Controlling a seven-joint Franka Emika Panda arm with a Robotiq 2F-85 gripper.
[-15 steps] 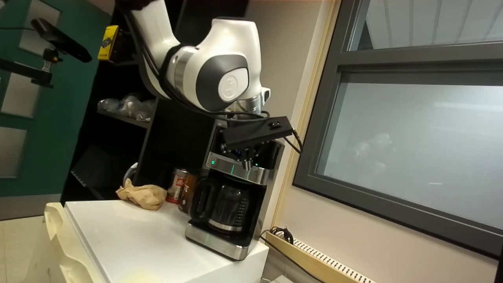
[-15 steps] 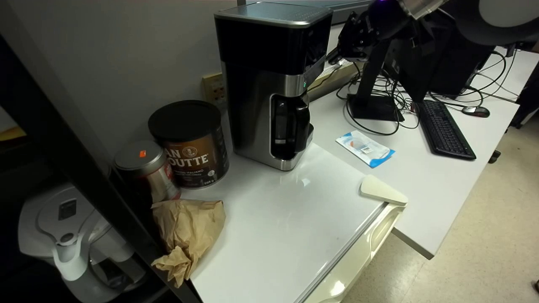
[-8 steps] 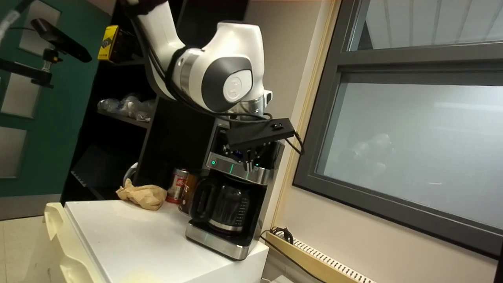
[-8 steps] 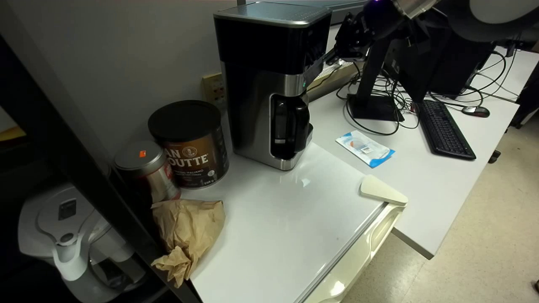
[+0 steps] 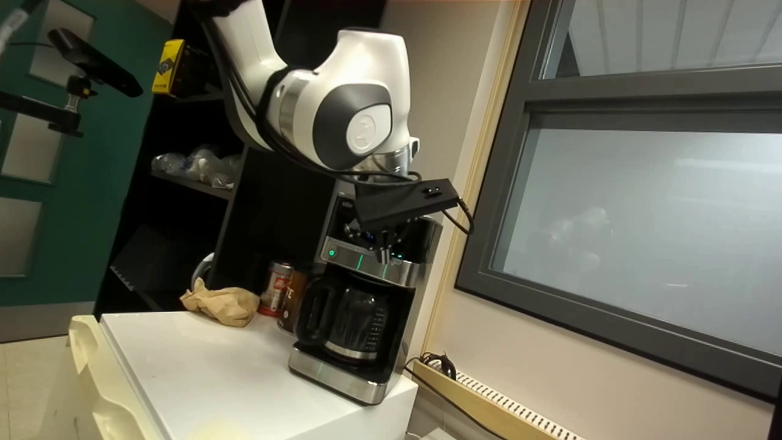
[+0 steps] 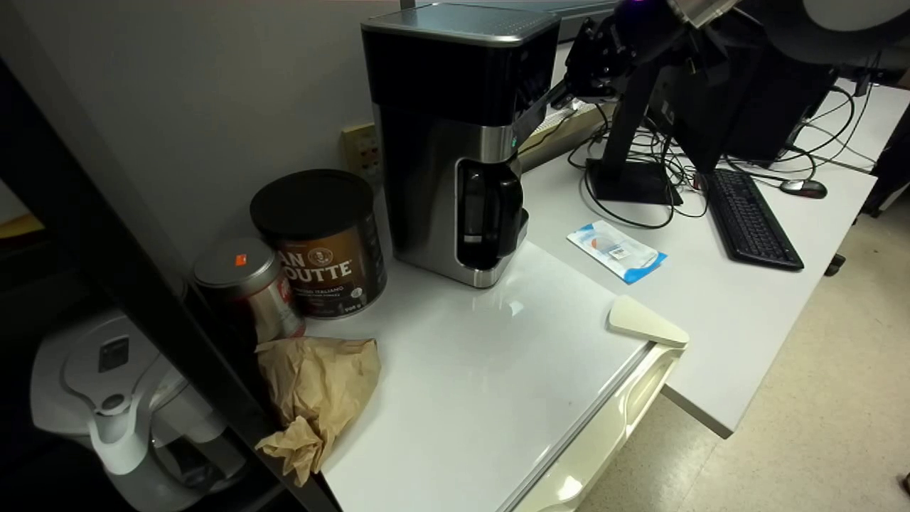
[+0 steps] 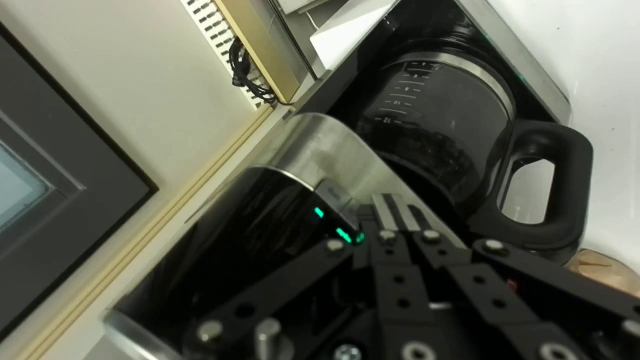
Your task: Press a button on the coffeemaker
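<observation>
Sharply bent arm (image 5: pixel 348 116), jaws together, at front of coffeemaker (image 6: pixel 434 149)

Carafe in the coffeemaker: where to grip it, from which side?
Likely the handle, across its long outer bar, coming from the front of the coffeemaker, handle side. The black loop juts out from the carafe, and the wrist view shows a gap through it to close around; the glass body sits recessed inside the machine.
</observation>
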